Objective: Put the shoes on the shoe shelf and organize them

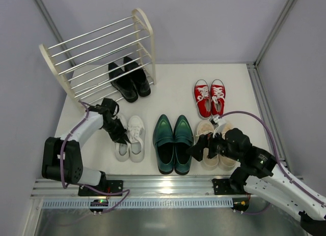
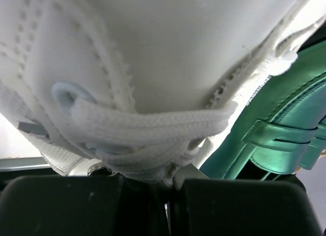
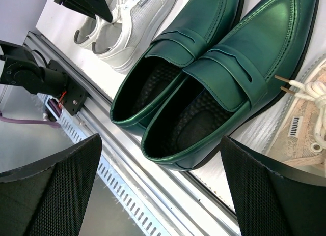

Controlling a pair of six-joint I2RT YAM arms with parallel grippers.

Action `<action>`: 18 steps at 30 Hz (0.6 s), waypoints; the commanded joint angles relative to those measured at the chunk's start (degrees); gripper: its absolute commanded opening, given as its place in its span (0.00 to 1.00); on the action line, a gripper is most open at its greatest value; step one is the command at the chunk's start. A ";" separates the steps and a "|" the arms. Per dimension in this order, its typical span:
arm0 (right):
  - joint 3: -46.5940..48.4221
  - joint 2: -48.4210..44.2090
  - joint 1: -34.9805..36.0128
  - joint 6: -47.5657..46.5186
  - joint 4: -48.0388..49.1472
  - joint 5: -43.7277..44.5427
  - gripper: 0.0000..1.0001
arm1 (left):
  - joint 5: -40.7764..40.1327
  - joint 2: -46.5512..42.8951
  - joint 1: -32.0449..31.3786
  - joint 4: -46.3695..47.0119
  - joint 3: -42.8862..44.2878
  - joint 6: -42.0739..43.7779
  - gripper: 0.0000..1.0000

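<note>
Your loafers point(image 3: 219, 78) gleam: smooth, glossy green, leather by the look. White sneakers point(image 2: 168, 68) show a matt, perforated upper and thick woven cloth laces point(image 2: 153, 126). Black shoes point(image 1: 130, 79) shine, polished. Red sneakers point(image 1: 209, 97) read as matt canvas. Shelf rods point(image 1: 102, 48) are bare silver metal. Your right gripper point(image 3: 160, 142) has rough, matt black pads point(image 3: 56, 195). Beige sneaker point(image 3: 305, 119) is coarse cloth.

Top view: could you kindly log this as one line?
left pincer on white sneakers, grip unclear | right pincer open by green loafers | black shoes at shelf
</note>
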 commanded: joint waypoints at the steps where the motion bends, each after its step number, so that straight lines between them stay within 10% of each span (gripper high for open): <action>1: 2.46 0.80 0.26 -0.88 0.06 2.13 0.98 | 2.73 1.40 -2.70 7.35 3.38 -6.54 0.00; 9: 2.11 2.47 0.26 -1.24 -0.20 4.50 0.98 | -3.32 5.54 -4.80 8.86 5.57 -5.15 0.01; 18: 2.90 7.39 0.26 -0.18 1.11 5.21 0.98 | -13.27 -2.81 -5.51 -0.11 10.14 0.13 0.51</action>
